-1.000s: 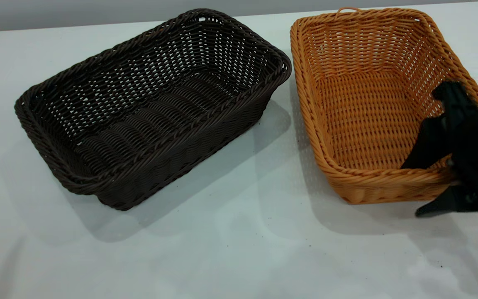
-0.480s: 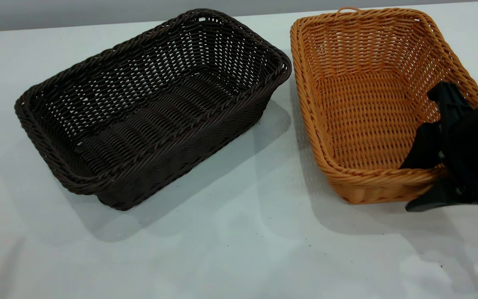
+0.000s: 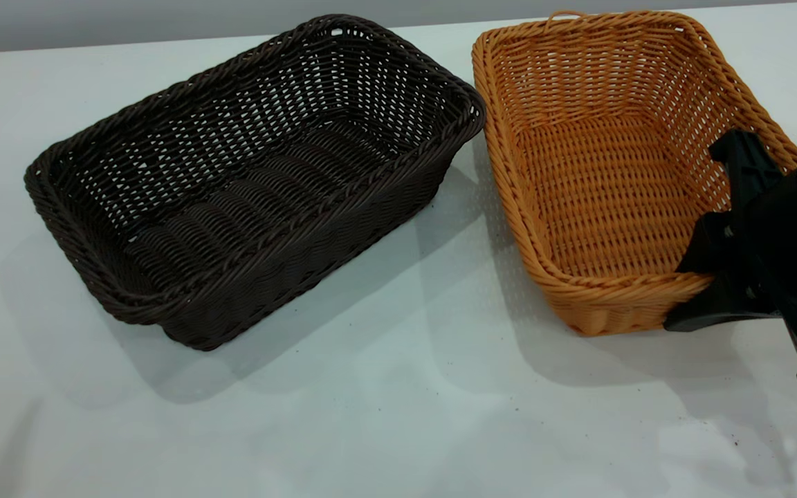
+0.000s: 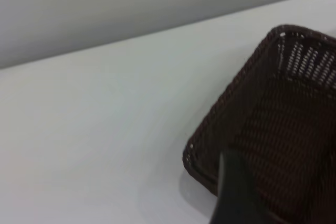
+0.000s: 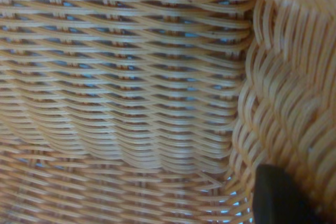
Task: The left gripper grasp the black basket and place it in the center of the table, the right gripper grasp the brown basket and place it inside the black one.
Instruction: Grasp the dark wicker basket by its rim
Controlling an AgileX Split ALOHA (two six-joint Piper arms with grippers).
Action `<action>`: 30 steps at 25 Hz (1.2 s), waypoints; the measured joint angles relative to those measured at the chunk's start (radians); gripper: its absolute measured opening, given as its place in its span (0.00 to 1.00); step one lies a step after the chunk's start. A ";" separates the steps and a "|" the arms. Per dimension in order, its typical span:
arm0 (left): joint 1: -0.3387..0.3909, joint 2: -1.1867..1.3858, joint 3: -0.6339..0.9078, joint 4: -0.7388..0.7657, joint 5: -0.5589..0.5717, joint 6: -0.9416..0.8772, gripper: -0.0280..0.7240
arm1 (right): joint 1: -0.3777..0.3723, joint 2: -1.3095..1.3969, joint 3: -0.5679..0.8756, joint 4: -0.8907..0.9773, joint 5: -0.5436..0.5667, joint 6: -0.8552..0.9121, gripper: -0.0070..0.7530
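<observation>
The rectangular dark brown-black woven black basket is sitting on the white table well left of the jaws, with the left gripper away from it (its finger spread cannot be told). The right gripper is clamping the near rim corner of the orange-tan woven brown basket, one finger inside and one outside. That corner hold is risking the basket tilting, slipping, or catching the dark rim just beside it.
</observation>
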 joint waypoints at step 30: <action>-0.072 0.079 0.000 -0.138 0.065 0.071 0.55 | -0.354 -0.265 -0.006 -0.402 -0.035 -0.431 0.15</action>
